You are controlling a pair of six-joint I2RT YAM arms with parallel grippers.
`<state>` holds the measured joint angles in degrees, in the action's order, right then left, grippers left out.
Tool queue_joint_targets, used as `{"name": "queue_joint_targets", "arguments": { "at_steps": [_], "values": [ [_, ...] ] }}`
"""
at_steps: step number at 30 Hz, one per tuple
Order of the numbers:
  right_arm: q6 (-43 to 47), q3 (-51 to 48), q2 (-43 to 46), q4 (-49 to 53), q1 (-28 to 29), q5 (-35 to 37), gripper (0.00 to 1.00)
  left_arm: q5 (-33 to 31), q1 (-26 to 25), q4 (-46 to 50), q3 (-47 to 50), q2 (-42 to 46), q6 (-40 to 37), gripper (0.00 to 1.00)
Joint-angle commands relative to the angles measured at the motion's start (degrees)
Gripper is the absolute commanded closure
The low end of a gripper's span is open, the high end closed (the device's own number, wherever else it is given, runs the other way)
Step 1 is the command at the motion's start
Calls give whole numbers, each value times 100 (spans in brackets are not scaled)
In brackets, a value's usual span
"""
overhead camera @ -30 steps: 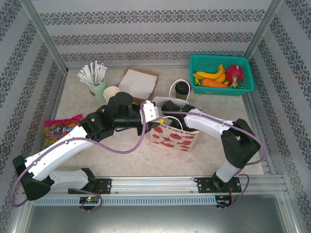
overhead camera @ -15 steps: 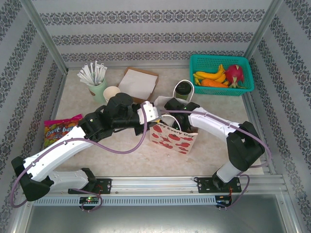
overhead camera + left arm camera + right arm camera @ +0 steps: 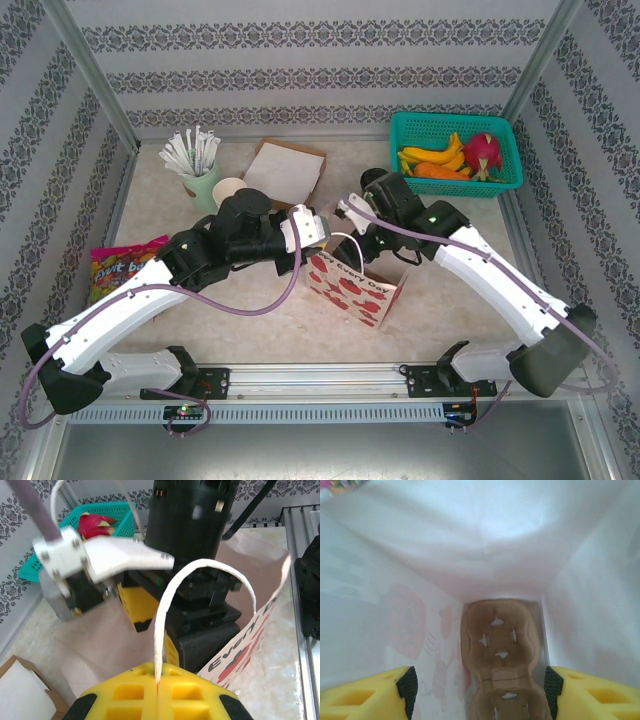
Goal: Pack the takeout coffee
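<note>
- So, the right gripper (image 3: 477, 687) has its jaws wide apart now, after spreading over the last second. It holds nothing and looks straight down into the paper bag (image 3: 350, 290).
- At the bag's bottom lies a brown cup carrier (image 3: 500, 635), its pockets empty as far as we can see.
- The right arm has also swung out and back. It now partly covers the spot behind the bag where a black-lidded takeout coffee stood a second ago, but that cup's black top still shows there.
- Our read: carrier's in, cups not yet.
- The left gripper (image 3: 157, 685) is pinched tight on the bag's white handle (image 3: 200, 567), propping the mouth open.
- On the pale table (image 3: 260, 320) around it: a straw cup (image 3: 203, 185), a lidless cream cup (image 3: 229, 188), a snack bag (image 3: 125, 265) and a teal fruit basket (image 3: 505, 130). Patterned wallpaper all round.
</note>
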<state>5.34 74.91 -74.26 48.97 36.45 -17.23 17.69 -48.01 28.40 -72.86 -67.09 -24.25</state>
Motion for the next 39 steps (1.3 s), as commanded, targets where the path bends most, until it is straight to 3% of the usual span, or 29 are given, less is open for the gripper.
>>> {"name": "queue_joint_targets", "arguments": {
  "at_steps": [1, 7, 13, 17, 22, 26, 30, 39],
  "values": [
    [-530, 297, 482, 7, -55, -101, 26, -39, -7, 248, -235, -75, -21, 100],
    [-999, 424, 1194, 30, -153, -278, 21, 32, -7, 315, -342, -212, -1, 100],
    [-1101, 174, 1915, 284, -447, 700, 20, 76, -7, 283, -361, -238, 1, 100],
    [-959, -82, 2089, 382, -748, 548, 20, 188, -7, 229, -360, -261, 28, 100],
    [-946, -254, 2257, 92, -1022, -1322, 19, 1, -7, 128, -486, -396, 67, 100],
    [-1026, -386, 1887, -249, -1105, -1379, 20, -863, -2, -258, -445, -403, 92, 100],
    [-940, -33, 1290, -155, -1104, -1815, 18, -957, -7, -133, -530, -340, 47, 100],
    [-356, 532, 1599, 1138, -1608, -625, 15, -1159, -7, 149, -524, -164, 208, 100]
  ]
}}
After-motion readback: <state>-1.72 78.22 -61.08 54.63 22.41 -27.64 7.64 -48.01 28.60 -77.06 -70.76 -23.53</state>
